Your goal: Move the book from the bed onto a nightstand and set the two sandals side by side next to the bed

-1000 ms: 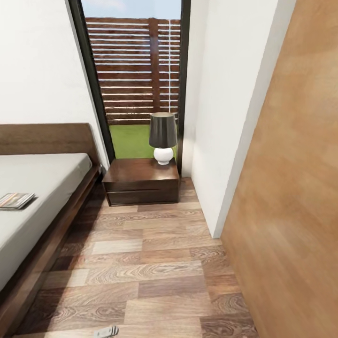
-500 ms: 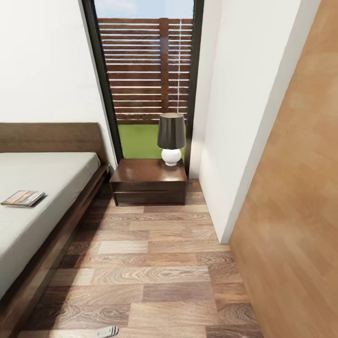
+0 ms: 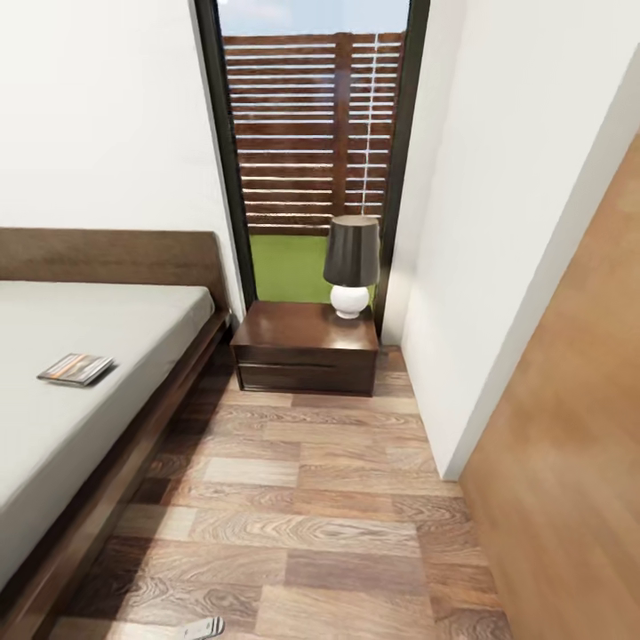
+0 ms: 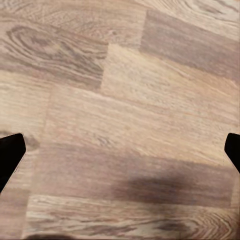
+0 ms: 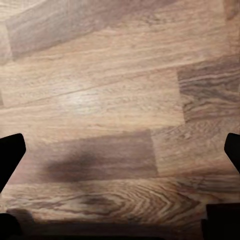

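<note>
The book (image 3: 76, 368) lies flat on the off-white mattress of the bed (image 3: 133, 329), at the left of the head view. The dark-brown nightstand (image 3: 293, 333) stands beside the headboard, under the tall window. The sandals are out of view. My left gripper (image 4: 120, 155) hangs open over bare plank floor, its dark fingertips (image 4: 9, 155) far apart at the picture's edges. My right gripper (image 5: 120, 155) is open too, with only floor between its fingertips (image 5: 10, 152).
A lamp (image 3: 351, 264) with a dark shade and a white base stands on the nightstand's right rear corner. A white wall corner (image 3: 453, 356) and a light wooden panel (image 3: 578, 444) bound the floor aisle (image 3: 302, 498) on the right. A small grey part (image 3: 203, 629) shows at the bottom edge.
The whole head picture has shifted to the right, so the camera has turned left. Book, bed and nightstand keep their places relative to each other.
</note>
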Robot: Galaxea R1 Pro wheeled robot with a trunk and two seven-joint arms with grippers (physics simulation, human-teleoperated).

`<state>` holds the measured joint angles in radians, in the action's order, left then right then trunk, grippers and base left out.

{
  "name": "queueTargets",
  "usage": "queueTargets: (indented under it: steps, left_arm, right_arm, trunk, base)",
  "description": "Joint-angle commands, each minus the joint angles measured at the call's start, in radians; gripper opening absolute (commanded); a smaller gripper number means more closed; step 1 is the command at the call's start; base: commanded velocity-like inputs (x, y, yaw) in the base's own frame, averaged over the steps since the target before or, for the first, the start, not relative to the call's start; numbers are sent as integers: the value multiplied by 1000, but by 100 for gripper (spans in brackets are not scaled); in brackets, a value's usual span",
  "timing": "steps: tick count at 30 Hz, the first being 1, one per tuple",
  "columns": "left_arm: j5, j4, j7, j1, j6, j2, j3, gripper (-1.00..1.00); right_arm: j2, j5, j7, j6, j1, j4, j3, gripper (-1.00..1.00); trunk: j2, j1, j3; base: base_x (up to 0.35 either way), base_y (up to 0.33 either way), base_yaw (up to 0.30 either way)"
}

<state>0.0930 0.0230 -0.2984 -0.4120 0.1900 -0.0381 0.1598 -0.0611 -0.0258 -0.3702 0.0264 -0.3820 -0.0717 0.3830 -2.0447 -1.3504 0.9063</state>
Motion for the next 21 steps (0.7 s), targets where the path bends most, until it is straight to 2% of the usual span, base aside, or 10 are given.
queueTargets:
  steps: [1, 21]
  left_arm:
    - [10, -1, -7, -1, 0, 0, 2, 100]
    - [10, -1, -7, -1, -1, 0, 1, 100]
  right_arm:
    - [0, -2, -4, 3, -1, 1, 5, 100]
    - [0, -2, -4, 3, -1, 1, 5, 100]
  trunk:
    - [0, 0, 1]
    - [0, 0, 1]
  base:
    - [313, 0, 6]
    - [318, 0, 10]
